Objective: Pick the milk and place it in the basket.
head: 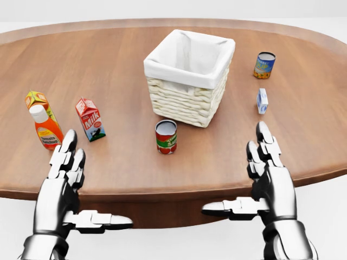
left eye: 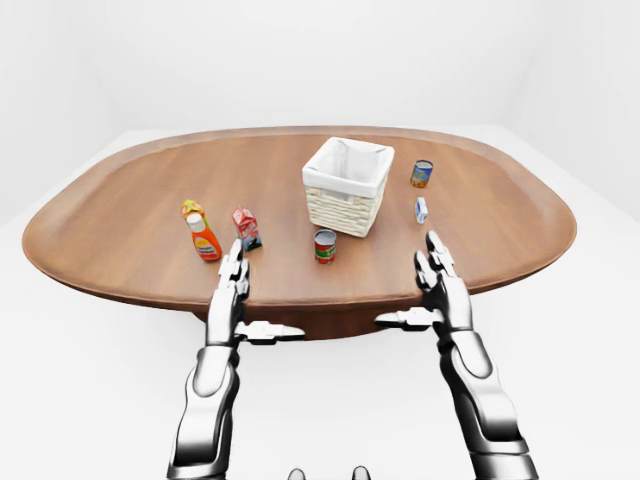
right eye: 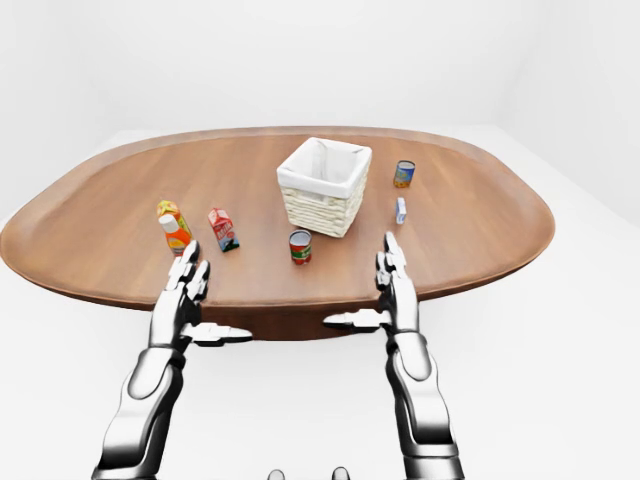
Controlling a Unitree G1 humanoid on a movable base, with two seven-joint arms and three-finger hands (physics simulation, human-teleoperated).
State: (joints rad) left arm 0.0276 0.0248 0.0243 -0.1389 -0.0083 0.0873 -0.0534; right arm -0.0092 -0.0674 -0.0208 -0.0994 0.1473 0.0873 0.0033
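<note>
The milk (head: 90, 119) is a small red carton with "Milk" on its side. It stands upright on the wooden table (head: 119, 65), left of the basket. The basket (head: 184, 103) is pale wicker with a white cloth lining, near the table's middle. My left hand (head: 76, 173) hovers open over the table's near edge, just below and left of the milk, not touching it. My right hand (head: 255, 173) is open too, fingers straight and thumb pointing inward, at the lower right, below the basket.
An orange sauce bottle (head: 46, 130) and a yellow-orange carton (head: 37, 100) stand left of the milk. A red can (head: 166, 136) sits just below the basket. A blue-yellow can (head: 264, 65) and a small white-blue carton (head: 262, 101) stand right of the basket.
</note>
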